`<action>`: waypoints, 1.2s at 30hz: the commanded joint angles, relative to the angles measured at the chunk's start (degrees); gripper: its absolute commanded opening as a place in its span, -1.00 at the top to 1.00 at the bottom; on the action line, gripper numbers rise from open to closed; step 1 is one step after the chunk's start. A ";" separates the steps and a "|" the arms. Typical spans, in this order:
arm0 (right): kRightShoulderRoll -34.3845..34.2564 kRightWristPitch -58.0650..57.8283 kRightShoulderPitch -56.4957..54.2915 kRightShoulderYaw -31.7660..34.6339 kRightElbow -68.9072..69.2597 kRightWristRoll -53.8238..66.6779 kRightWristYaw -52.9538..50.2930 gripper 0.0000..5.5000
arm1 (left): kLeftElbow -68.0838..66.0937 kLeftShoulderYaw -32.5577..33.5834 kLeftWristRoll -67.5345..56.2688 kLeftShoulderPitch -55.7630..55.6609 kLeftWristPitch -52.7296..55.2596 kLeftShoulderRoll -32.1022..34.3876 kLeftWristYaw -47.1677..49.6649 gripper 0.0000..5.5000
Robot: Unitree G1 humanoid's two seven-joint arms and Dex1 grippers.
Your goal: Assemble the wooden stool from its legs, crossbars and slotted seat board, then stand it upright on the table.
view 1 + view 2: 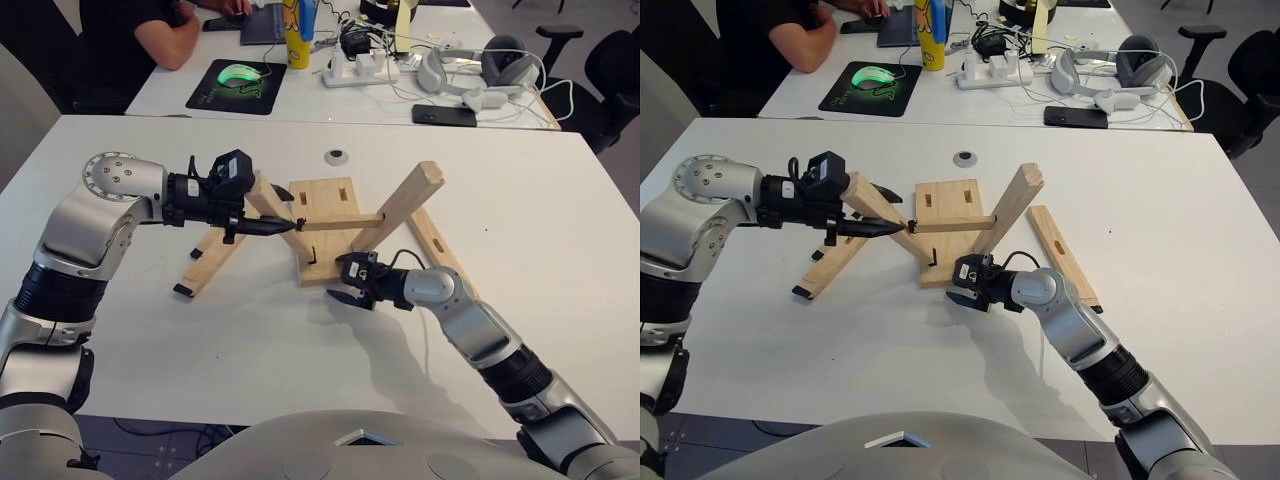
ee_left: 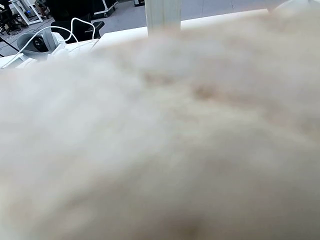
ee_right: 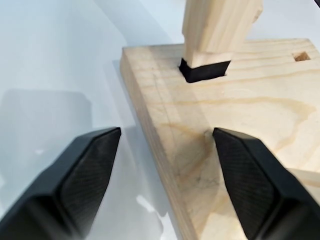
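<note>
The slotted seat board (image 1: 325,205) lies flat at the table's middle. One leg (image 1: 408,198) stands slanted in a slot of the board (image 3: 225,115), its black-tipped end (image 3: 205,67) seated there. A thin crossbar (image 1: 340,222) runs level from that leg to a second slanted leg, which my left gripper (image 1: 290,226) holds. Beneath that gripper two joined legs (image 1: 215,255) lie on the table. Another slotted leg (image 1: 440,250) lies to the right. My right gripper (image 1: 350,290) is open at the board's near edge, one finger (image 3: 75,180) over the table, the other (image 3: 255,180) over the board.
A small round pale ring (image 1: 337,156) sits on the table behind the board. A second desk beyond holds a mouse pad (image 1: 238,85), a headset (image 1: 480,70), a phone (image 1: 444,115) and cables. There is free table room in front and to the right.
</note>
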State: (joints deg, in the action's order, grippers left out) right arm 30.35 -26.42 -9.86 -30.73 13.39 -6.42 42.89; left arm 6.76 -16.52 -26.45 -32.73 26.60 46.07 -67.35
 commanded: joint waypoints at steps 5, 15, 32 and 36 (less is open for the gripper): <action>0.46 -2.34 2.87 -5.22 -1.95 1.01 5.34 -0.24 | -9.08 -7.25 7.48 0.57 1.89 -4.04 -1.67 0.25; 1.48 -2.59 2.46 -5.65 -1.97 1.02 5.89 -0.24 | -11.58 -3.40 6.97 0.57 1.76 -2.79 -2.39 0.25; 1.24 -0.91 1.73 -0.21 -0.57 4.60 4.91 -0.24 | -9.04 -1.06 6.98 4.92 2.13 -1.75 -2.17 0.25; -0.55 0.15 1.16 3.58 1.03 8.23 4.36 -0.07 | -7.59 -1.40 6.58 4.99 3.40 -2.92 -0.79 0.25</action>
State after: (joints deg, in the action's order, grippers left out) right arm 30.55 -25.91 -9.33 -28.19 13.91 -0.26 46.30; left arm 1.14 -14.45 -24.74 -32.45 25.81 43.01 -70.92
